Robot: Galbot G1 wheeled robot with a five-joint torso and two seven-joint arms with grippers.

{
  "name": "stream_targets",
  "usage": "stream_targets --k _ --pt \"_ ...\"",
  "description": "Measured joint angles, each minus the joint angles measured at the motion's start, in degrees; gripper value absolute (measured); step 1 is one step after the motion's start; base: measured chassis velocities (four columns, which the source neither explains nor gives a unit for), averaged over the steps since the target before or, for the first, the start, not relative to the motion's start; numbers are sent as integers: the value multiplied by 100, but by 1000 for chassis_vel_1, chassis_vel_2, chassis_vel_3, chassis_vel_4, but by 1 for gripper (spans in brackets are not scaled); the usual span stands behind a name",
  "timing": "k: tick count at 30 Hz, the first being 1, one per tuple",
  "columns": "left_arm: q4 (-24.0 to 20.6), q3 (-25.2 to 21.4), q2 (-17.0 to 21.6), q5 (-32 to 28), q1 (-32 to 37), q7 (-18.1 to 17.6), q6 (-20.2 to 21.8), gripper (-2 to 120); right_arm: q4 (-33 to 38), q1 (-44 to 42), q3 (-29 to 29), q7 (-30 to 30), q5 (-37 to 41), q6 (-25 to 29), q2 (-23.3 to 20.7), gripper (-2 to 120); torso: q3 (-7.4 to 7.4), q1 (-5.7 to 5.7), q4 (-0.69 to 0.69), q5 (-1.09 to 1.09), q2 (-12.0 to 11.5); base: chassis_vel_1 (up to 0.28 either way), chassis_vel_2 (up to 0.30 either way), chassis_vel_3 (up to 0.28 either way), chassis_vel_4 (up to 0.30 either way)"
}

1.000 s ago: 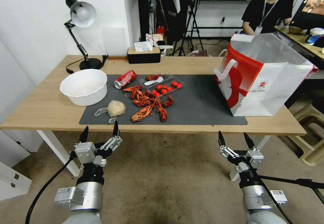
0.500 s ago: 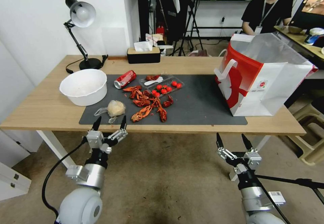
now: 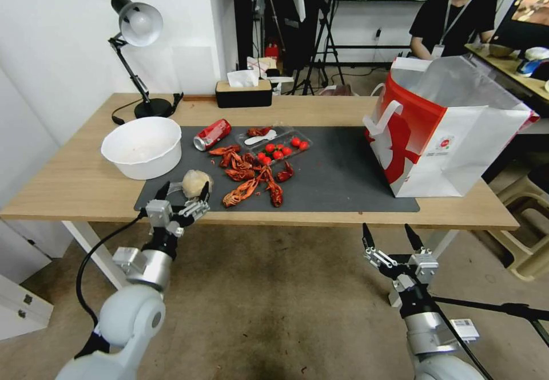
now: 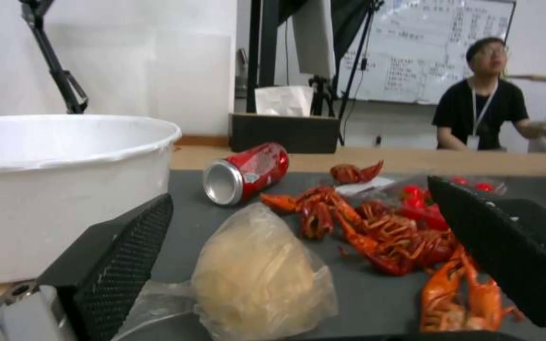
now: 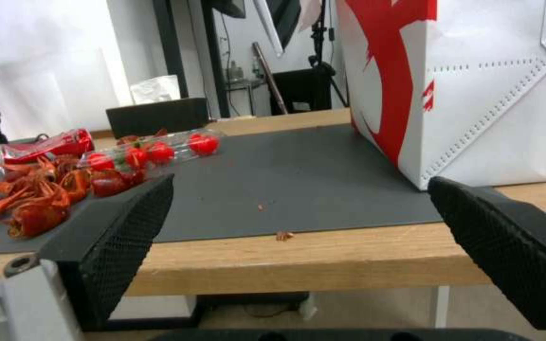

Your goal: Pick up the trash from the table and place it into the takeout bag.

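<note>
Since the earlier frames the left tool had advanced from in front of the tabletop edge up to the small clear bag with pale lump, its fingers spread wide on either side of the bag — not yet closed on it. That bag lay on the dark mat near its front edge, just in front of the white bowl. A red soda can lay on its side farther back, beside the crayfish shells. The right tool hung in front of the tabletop's front edge, fingers wide and holding nothing. The takeout bag stood upright at the mat's right end.
</note>
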Motion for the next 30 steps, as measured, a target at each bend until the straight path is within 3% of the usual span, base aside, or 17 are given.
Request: stream_targets --k 11,14,20,30 --pt "345 224 475 -37 -491 -105 581 100 -89 97 -3 11 -18 -67 13 100 0 0 1 0 1 0 0 0 0" --pt "381 312 586 -58 -648 -238 1029 100 -103 117 -5 30 -31 -94 23 100 0 0 0 0 1 0 0 0 0" --pt "381 375 657 -62 -741 -374 1378 100 -117 98 12 39 -68 -95 41 100 0 0 0 0 1 0 0 0 0" --pt "580 608 863 -570 -1129 -592 1851 100 -120 64 51 89 -140 -92 96 100 0 0 0 0 1 0 0 0 0"
